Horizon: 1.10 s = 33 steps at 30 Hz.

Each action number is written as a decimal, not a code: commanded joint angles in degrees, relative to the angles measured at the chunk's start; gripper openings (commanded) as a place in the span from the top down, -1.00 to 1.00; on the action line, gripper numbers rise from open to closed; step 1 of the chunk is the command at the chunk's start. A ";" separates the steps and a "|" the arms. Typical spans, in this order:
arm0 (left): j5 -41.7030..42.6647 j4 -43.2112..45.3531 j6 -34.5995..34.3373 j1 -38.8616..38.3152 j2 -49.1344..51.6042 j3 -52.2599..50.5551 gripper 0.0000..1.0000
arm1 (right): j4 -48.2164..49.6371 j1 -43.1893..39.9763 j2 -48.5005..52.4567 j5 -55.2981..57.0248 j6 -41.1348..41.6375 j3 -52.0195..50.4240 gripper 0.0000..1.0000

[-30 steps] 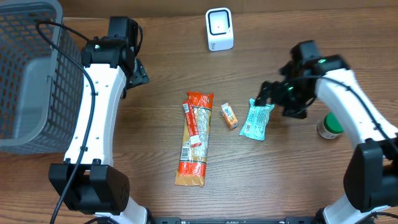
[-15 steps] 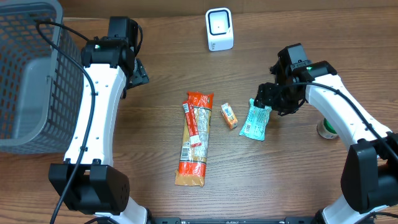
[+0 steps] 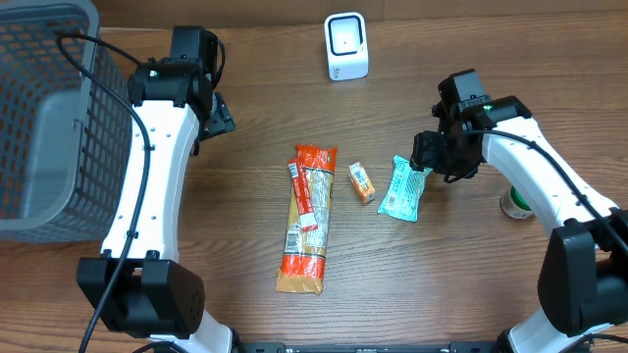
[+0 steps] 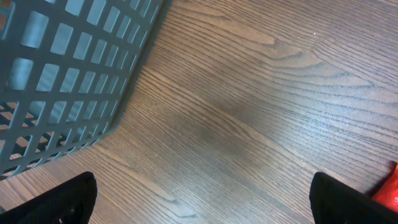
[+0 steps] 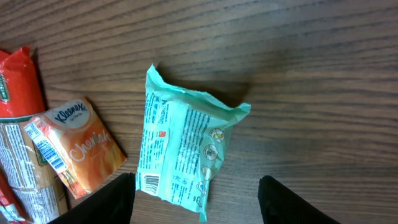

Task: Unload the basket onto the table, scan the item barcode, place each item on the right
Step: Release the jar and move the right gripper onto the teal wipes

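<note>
A teal snack packet (image 3: 400, 191) lies flat on the wooden table, right of centre. In the right wrist view the teal packet (image 5: 180, 149) shows its printed back, with a small barcode (image 5: 150, 184) at its lower left corner. My right gripper (image 3: 426, 162) (image 5: 196, 202) hovers over the packet's far end, partly open, its fingers above the packet without pinching it. The white barcode scanner (image 3: 346, 46) stands at the back centre. My left gripper (image 3: 218, 113) (image 4: 199, 199) is open over bare wood near the basket, holding nothing.
A grey mesh basket (image 3: 39, 118) fills the back left corner. A long red-and-tan pasta pack (image 3: 307, 218) and a small orange Kleenex pack (image 3: 362, 182) lie left of the teal packet. A green-lidded jar (image 3: 518, 201) stands partly under my right arm.
My right arm has swung in over the teal packet's far end and its jaws have narrowed above it. The left arm has not moved.
</note>
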 commanded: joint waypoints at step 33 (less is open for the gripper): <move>0.07 0.07 -0.20 -0.39 -0.39 0.72 -1.00 | 16.98 -5.07 -3.72 0.74 -0.48 -17.25 -0.44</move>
